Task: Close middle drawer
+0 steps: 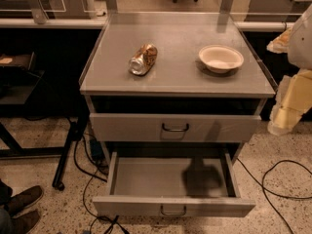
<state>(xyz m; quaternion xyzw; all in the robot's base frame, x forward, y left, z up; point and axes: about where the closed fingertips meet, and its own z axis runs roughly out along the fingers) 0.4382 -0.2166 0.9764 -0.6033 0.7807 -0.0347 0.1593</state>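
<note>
The middle drawer (170,179) is pulled wide open at the bottom of the grey metal cabinet. Its shallow tray is empty, and its low front panel (173,206) carries a small curved handle (173,211) at the centre. Above it, the taller-fronted drawer (175,127) with a darker handle sits nearly shut. My arm hangs at the right edge of the view, and my gripper (281,123) is at its pale lower end. It is beside the cabinet's right side, higher than the upper drawer and clear of the open drawer. A shadow falls inside the drawer's right half.
On the cabinet top (112,77) lie a crushed can (143,59) and a white bowl (221,58). Cables (280,179) trail on the speckled floor to the right and left. A person's shoes (22,206) are at bottom left. A dark table frame (29,101) stands to the left.
</note>
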